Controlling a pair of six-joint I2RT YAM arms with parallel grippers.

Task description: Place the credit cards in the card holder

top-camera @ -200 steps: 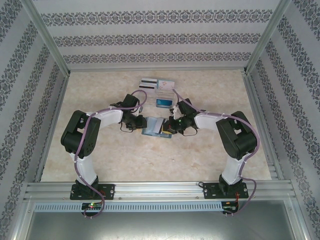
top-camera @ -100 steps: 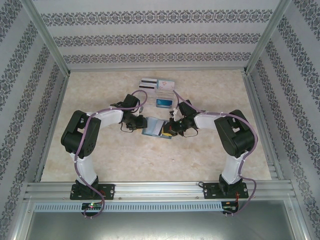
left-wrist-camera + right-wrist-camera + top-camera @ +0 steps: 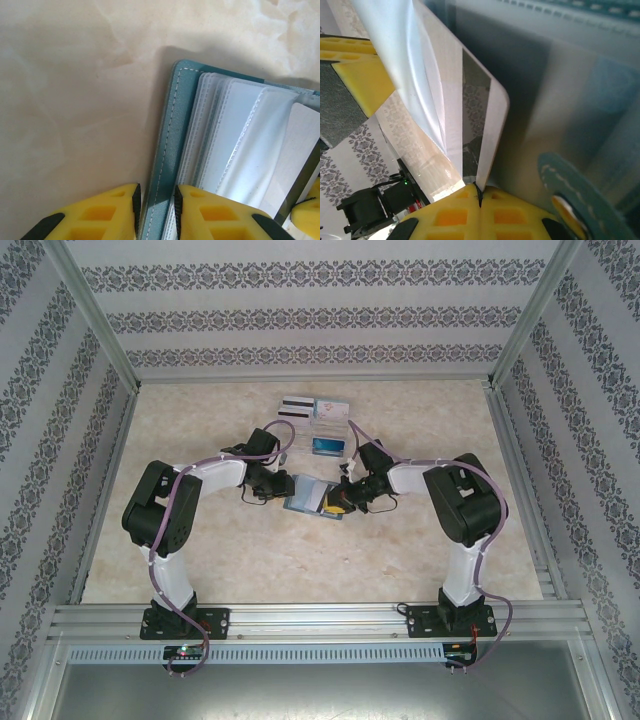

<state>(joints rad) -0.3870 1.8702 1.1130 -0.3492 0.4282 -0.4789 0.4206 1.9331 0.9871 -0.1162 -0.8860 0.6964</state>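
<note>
The teal card holder [image 3: 303,498] lies open on the table between the two arms. My left gripper [image 3: 156,210] is shut on the edge of its teal cover [image 3: 172,125], next to the clear sleeves [image 3: 235,130]. My right gripper [image 3: 480,192] is shut on a white credit card with a black stripe [image 3: 487,130], held on edge against a lifted clear sleeve [image 3: 415,75]. In the left wrist view that card [image 3: 305,145] sits at the holder's right side. More credit cards lie at the back: a striped white one [image 3: 293,406], a pale one [image 3: 332,408] and a blue one [image 3: 326,446].
A clear compartmented tray [image 3: 345,430] stands behind the card holder with the spare cards on and around it. Patterned walls and metal rails [image 3: 110,490] close in the marble table on three sides. Both arms [image 3: 215,475] reach in low over the middle.
The right arm has shifted a little left, carrying the card closer into the holder's sleeves. The left gripper has stayed clamped in place.
</note>
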